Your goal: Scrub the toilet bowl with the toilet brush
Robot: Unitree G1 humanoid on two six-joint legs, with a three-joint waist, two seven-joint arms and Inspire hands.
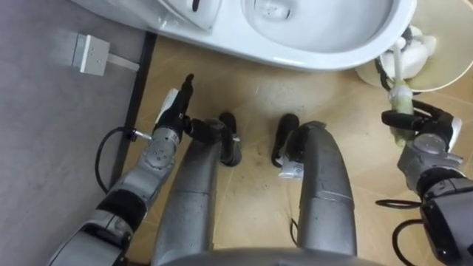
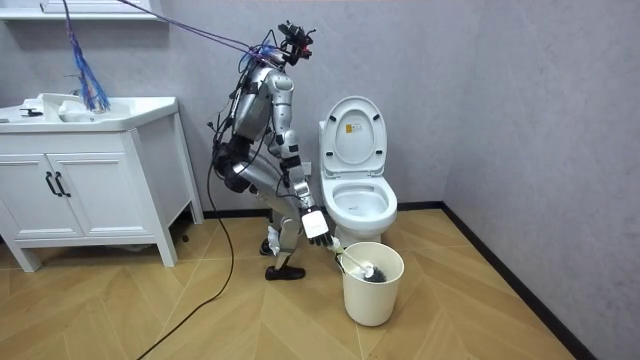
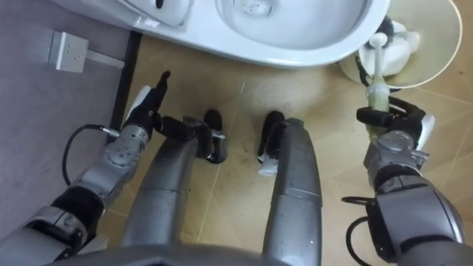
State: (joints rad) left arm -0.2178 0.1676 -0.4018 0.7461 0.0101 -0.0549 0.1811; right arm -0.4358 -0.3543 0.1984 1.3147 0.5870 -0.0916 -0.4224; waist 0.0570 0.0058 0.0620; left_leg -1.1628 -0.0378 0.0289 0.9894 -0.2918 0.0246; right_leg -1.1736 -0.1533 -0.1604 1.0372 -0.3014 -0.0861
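Beside the toilet [image 2: 355, 190] the robot is seen standing bent forward at the hips, with its knees close to the side of the bowl. The seat and lid are raised against the cistern. The right robot hand [image 1: 417, 127] is clamped on the toilet brush [image 1: 400, 74]: its fingers are curled round the pale handle low on the shaft. The brush is held tilted, and its dark head is lowered into the mouth of a cream bucket [image 1: 447, 80]. This bucket is set on the wooden floor [image 1: 251, 92] just beside the front of the bowl, on the robot's right. No part of the brush is in contact with the toilet. The left robot hand [image 1: 174, 111] is held beside the left knee with its fingers straight and together, pointing toward the base of the toilet, and nothing is held in it. A wall socket [image 1: 92, 54] is mounted on the grey wall to the robot's left. At the room view's left a white cabinet [image 2: 90, 190] with a washbasin is placed well apart from the robot.
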